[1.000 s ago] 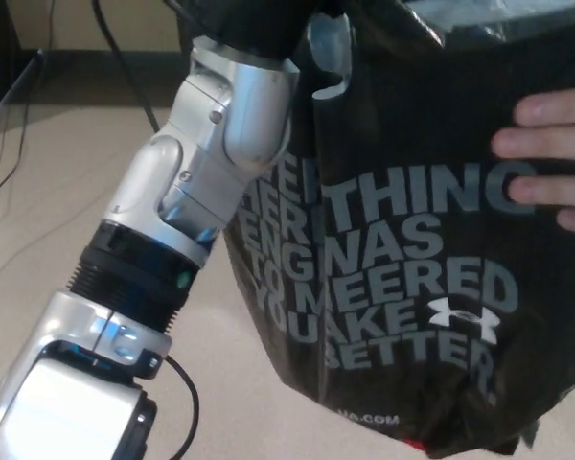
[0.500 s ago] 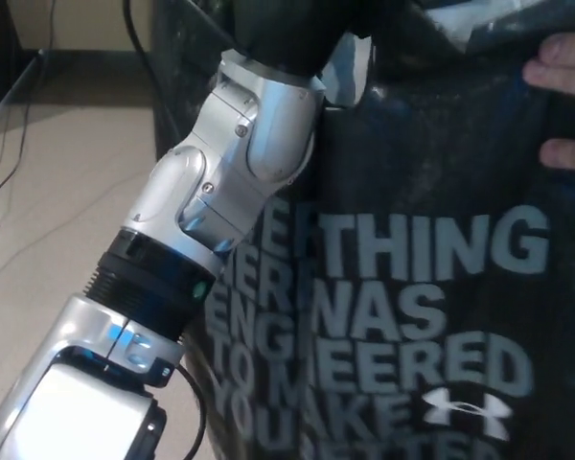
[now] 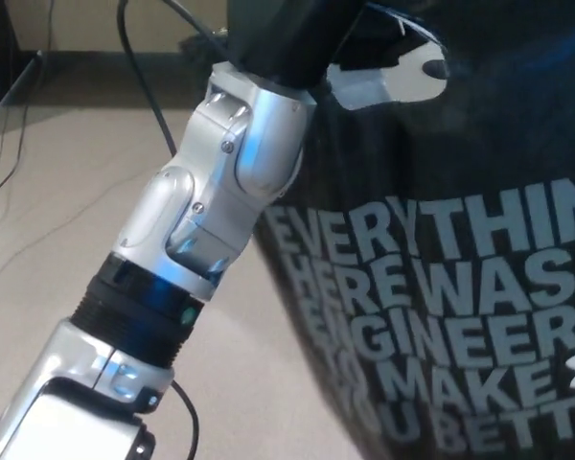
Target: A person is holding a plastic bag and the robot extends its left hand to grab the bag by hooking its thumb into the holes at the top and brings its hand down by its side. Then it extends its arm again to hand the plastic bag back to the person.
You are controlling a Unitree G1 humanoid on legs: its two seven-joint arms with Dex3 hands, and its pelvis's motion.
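the robot's left arm [image 3: 187, 244] reaches up from the lower left, silver shells joined by a black ribbed collar, and ends in the black left hand [image 3: 287, 38] at the very top of the picture. only the base of that hand shows, cut by the frame edge, so whether its fingers are spread or curled around anything cannot be told from here. the black plastic bag [image 3: 460, 287] fills the right half of the view, hanging just to the right of the wrist and pressed close against the silver forearm. its upper edge seems to run up beside the hand, with a pale cut-out handle hole [image 3: 388, 81] showing just right of the wrist, below and beside the hand. grey block letters run across the face of the bag. behind the arm lies a beige floor [image 3: 48, 220], with a thin black cable [image 3: 139, 67] trailing across it.
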